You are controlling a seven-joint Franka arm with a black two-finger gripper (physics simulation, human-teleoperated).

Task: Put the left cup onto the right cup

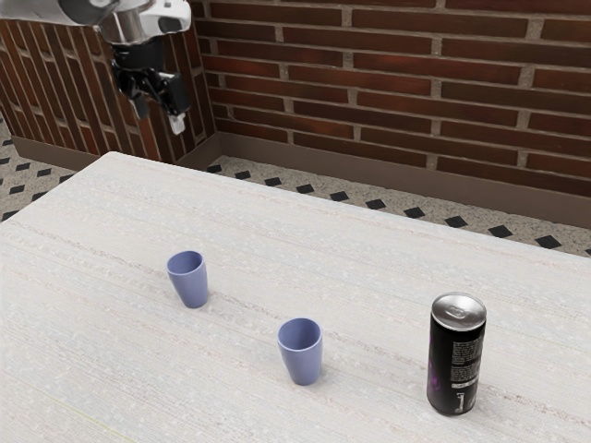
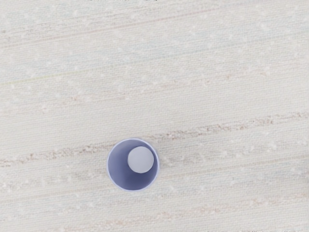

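Plainly the black two-finger gripper (image 1: 157, 109) hangs high over the pale wood-grain table (image 1: 369, 268), in front of the red brick wall (image 1: 416, 83), with its fingers spread apart and nothing between them. The left cup (image 1: 188, 279), a tapered lavender-blue plastic beaker standing toward the exterior view's left, sits on the tabletop well below the fingers. It is upright with its mouth facing up, so its long axis runs vertically, roughly in line with the way the fingers point. In the wrist view a cup (image 2: 133, 164) appears as a round rim with its pale base visible inside. The hand therefore looks almost straight down that axis, and this is most likely the left cup, though it does not sit squarely under the hand. The right cup (image 1: 300, 351), of the same lavender-blue plastic and tapered shape, also stands upright, farther from the fingers and apart from the left cup. A black aluminium drink can (image 1: 456, 354) stands beyond it, farthest from the fingers of all. The pick-up appears not yet begun. The coming move looks to be a long straight descent, after a small sideways correction, so that the open fingers straddle the rim of the left cup from two sides.
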